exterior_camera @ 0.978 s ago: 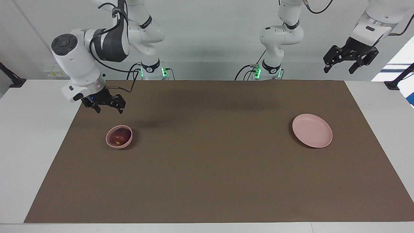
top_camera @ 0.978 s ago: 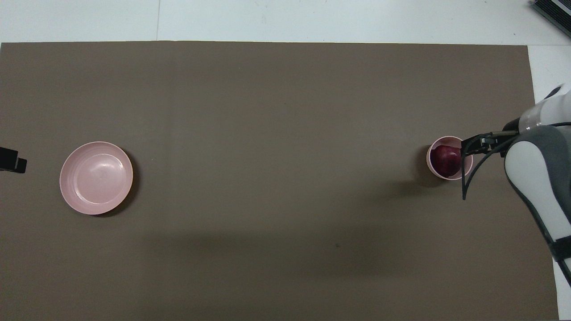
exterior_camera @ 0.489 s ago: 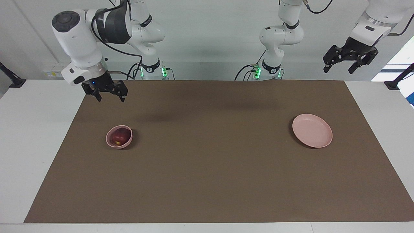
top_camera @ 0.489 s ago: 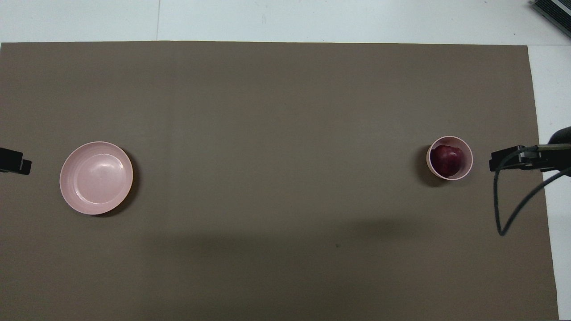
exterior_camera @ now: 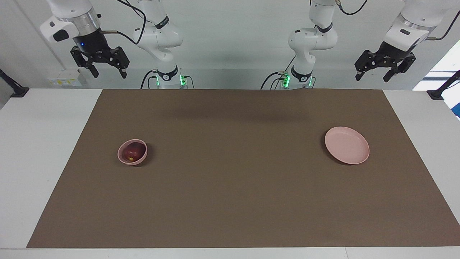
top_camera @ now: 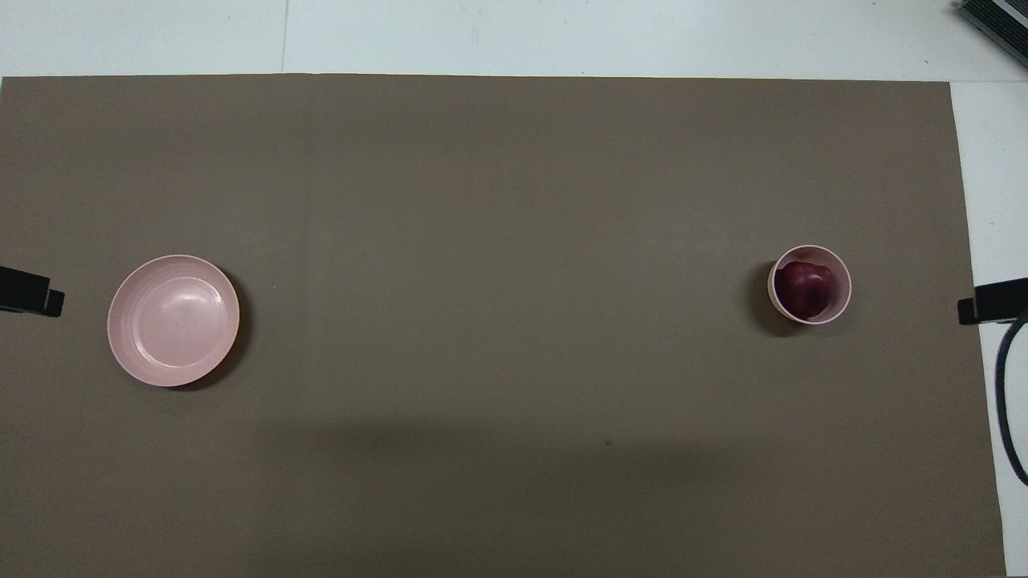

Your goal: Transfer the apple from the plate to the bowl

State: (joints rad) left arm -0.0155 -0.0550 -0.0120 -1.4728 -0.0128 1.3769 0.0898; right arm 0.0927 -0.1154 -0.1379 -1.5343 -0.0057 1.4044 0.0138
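The apple (exterior_camera: 132, 151), dark red with a small yellowish spot, sits inside the bowl (exterior_camera: 123, 158), which stands on the brown mat (exterior_camera: 233, 187) at about 9 o'clock from the mat's centre. The plate (exterior_camera: 347, 145) lies flat on the mat at about 3 o'clock, well apart from the bowl. The right gripper (exterior_camera: 106, 74) hangs raised at about 10 o'clock, fingers spread, holding nothing. The left gripper (exterior_camera: 372, 77) hangs raised at about 2 o'clock, fingers likewise spread, holding nothing.
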